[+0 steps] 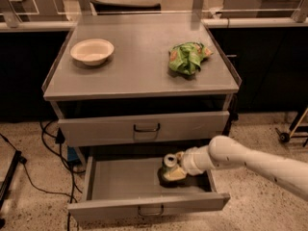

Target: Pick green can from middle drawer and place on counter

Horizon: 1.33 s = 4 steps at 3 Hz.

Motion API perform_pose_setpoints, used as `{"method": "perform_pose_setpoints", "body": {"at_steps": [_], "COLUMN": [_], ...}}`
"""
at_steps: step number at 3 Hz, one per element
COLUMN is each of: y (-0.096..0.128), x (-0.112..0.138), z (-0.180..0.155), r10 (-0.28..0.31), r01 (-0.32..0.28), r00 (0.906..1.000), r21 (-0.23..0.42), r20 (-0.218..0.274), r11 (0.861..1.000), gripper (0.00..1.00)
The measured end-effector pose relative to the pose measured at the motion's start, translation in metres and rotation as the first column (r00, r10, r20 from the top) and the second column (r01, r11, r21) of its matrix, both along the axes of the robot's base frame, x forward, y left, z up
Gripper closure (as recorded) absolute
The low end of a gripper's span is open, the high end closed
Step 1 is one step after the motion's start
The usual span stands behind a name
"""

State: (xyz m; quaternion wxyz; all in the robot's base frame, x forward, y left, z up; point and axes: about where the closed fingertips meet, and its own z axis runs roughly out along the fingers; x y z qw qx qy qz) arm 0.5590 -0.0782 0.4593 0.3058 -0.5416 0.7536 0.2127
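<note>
The green can [169,161], with its silver top up, is held just above the floor at the right of the open middle drawer [125,179], the lowest drawer in view. My gripper [173,171] reaches in from the right on the white arm [240,160] and is closed around the can's lower body, with a pale fingertip [175,174] in front of it. The can's bottom is hidden. The grey counter [139,66] is the cabinet top above.
A white bowl [92,51] sits on the counter's left and a green-and-yellow snack bag [186,57] on its right. The upper drawer [144,127] is closed. Cables [43,153] trail on the floor at left. A wheeled stand [291,131] is at right.
</note>
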Motion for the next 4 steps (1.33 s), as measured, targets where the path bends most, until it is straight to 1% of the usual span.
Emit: {"method": "perform_pose_setpoints", "body": {"at_steps": [1,2,3,4], "y": [-0.008,-0.012,-0.012,0.0], "x": [-0.005,-0.007,-0.007,-0.009], "z": [0.081,0.168,0.167,0.207], "r10": [0.084,0.132,0.131,0.157], "r01": [-0.084,-0.134,-0.132,-0.158], "r00": [0.9957,0.9898,0.99,0.9866], "r21": [-0.006,-0.027,-0.027,-0.012], "r20": [-0.039,-0.053,-0.052,-0.043], "r11": [0.996,0.991,0.991,0.987], "gripper": [1.0,1.0,1.0,1.0]}}
